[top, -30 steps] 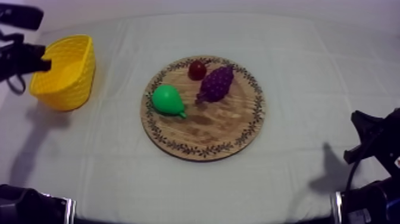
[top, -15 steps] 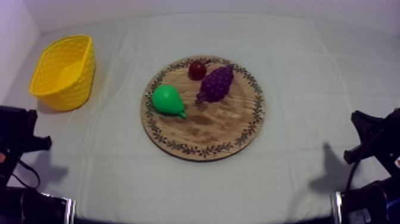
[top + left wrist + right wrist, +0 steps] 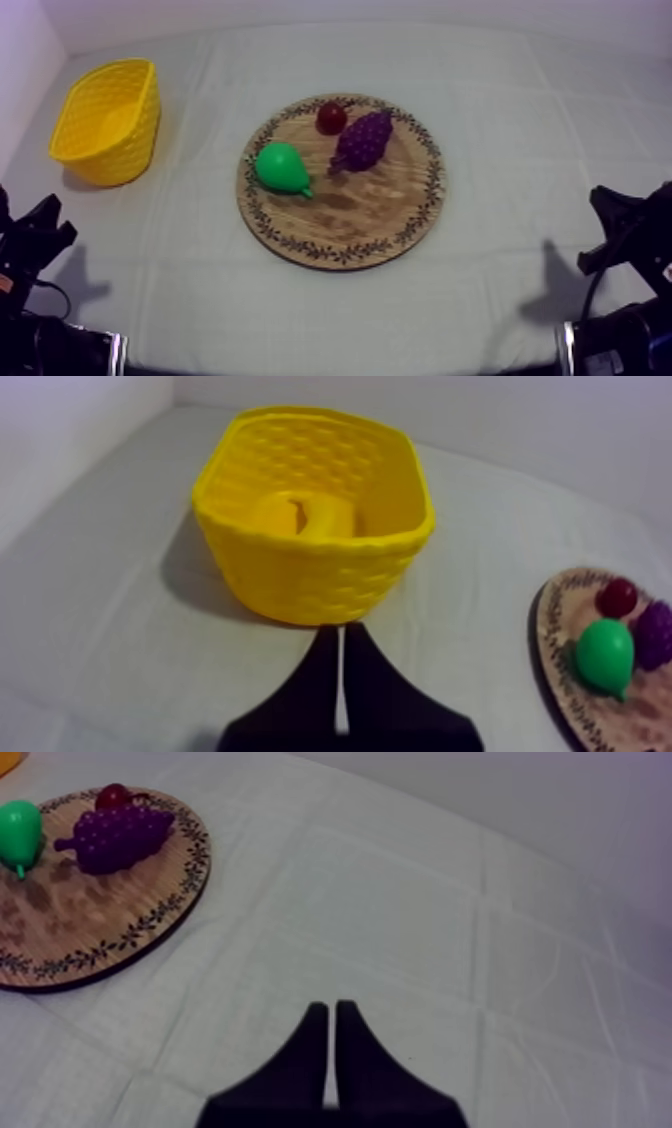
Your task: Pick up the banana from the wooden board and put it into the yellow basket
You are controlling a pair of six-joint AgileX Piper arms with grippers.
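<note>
The banana [image 3: 306, 515] lies inside the yellow basket [image 3: 315, 546], a yellow curve against the yellow weave. My left gripper [image 3: 340, 644] is shut on nothing, its fingers forming a narrow wedge just short of the basket's near wall. From above, the basket [image 3: 105, 122] stands at the far left and my left gripper [image 3: 52, 224] sits low at the left edge. The wooden board [image 3: 360, 225] lies mid-table. My right gripper [image 3: 332, 1014] is shut on nothing over bare cloth, right of the board [image 3: 90, 922]; from above it [image 3: 600, 203] rests low at the right.
On the board are a green pear [image 3: 282, 167], a bunch of purple grapes [image 3: 363, 140] and a small red fruit [image 3: 331, 117]. Bare cloth surrounds the board on all sides. A pale wall runs along the left behind the basket.
My left arm has drawn back from over the basket to the table's lower left edge. The right arm and the fruit on the board have not moved.
</note>
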